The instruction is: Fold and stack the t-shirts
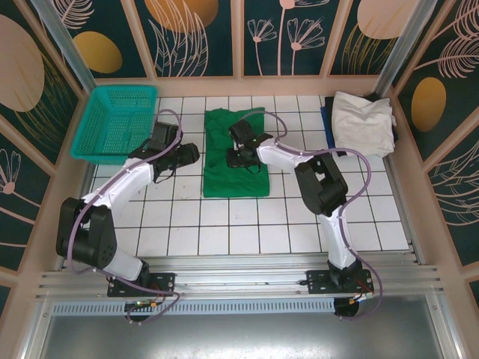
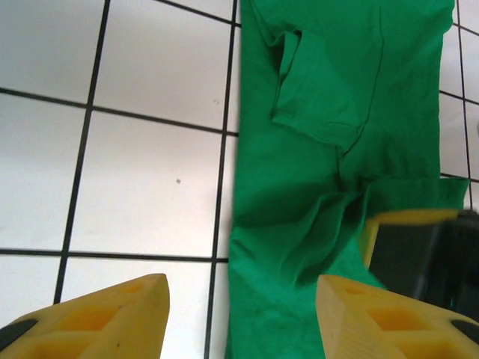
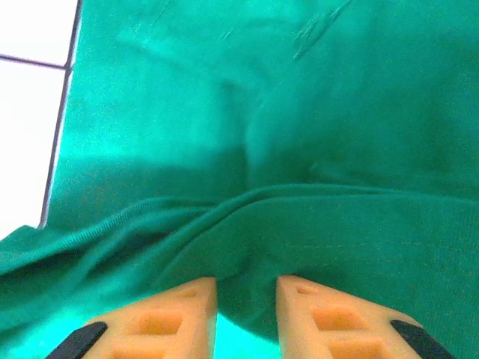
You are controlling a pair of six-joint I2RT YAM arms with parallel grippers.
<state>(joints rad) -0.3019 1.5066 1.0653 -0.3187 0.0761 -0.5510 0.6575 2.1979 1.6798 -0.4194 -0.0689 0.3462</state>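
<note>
Shirt (image 1: 236, 183) is lying flat just right of the basket (image 1: 123, 88). Right gripper (image 3: 247, 288) is pinching a bunched ridge of it, probably to drag a fold over. Left gripper (image 2: 239, 299) is hanging spread at its basket-side edge, guessing it's lining up a grab.

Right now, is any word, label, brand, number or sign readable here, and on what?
None readable. The green t-shirt, off-white t-shirt, teal mesh basket and wall panels carry no text; the panels bear only plant motifs.
</note>
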